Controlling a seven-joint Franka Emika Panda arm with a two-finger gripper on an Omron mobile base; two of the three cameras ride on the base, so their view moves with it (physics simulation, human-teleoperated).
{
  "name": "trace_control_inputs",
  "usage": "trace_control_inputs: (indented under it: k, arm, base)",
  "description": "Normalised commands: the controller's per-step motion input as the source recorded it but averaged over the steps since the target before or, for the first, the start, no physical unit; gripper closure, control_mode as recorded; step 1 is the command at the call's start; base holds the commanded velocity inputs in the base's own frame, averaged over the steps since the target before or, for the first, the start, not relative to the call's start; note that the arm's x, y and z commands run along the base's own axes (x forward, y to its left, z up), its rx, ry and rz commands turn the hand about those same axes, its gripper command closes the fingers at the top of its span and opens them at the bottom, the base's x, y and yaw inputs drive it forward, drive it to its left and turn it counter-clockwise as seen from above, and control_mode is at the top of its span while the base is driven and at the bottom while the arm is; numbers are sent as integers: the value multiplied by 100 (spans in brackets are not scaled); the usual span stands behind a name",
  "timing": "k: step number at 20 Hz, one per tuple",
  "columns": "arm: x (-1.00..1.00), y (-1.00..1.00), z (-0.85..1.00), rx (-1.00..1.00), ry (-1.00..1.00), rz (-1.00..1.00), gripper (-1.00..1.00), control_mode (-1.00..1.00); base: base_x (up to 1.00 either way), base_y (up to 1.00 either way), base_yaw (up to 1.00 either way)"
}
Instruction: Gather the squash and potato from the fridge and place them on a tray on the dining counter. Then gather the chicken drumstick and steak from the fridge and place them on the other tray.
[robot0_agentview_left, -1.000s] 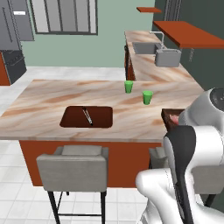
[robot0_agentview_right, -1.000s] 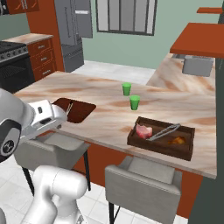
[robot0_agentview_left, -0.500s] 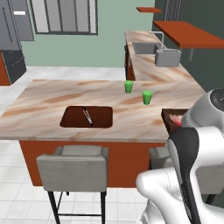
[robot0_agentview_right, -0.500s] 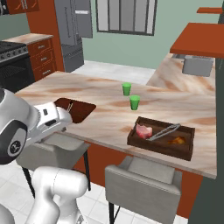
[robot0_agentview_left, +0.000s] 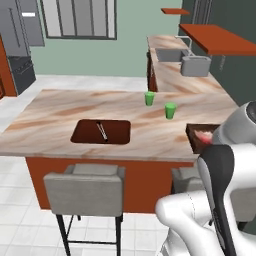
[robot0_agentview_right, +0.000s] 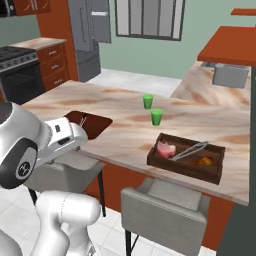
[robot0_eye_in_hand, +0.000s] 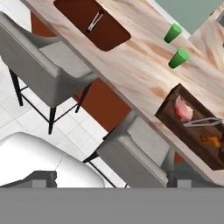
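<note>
Right base view: the dining desk (robot0_agentview_right: 125, 130), a broad marbled island with stools along its near edge, carries two dark reddish-brown trays. The fridge (robot0_agentview_right: 90, 37) stands far left, well apart from the robot. The right tray (robot0_agentview_right: 186, 157) holds the pink steak (robot0_agentview_right: 166, 149), metal tongs (robot0_agentview_right: 191, 148) and a small orange-brown piece (robot0_agentview_right: 204, 161), judged to be the chicken drumstick. The left tray (robot0_agentview_right: 90, 123) shows a second pair of tongs; neither squash nor potato can be made out in it. Two green cups (robot0_agentview_right: 157, 116) stand between the trays, toward the far side. The gripper's fingertips can be made out in the hand view; it is spread wide and empty. Judged progress: the meat half looks complete, while the vegetable half appears outstanding.
</note>
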Motion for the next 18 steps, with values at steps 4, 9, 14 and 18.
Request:
trace_control_inputs:
  k: [4,9,14,18]
  arm:
    - [0,0,0,0,0,0,-100,100]
    - [0,0,0,0,0,0,-100,100]
    - [0,0,0,0,0,0,-100,100]
    - [0,0,0,0,0,0,-100,100]
  base:
    - [-59,0,21]
    - [-59,1,23]
    - [-27,22,28]
    - [-1,50,19]
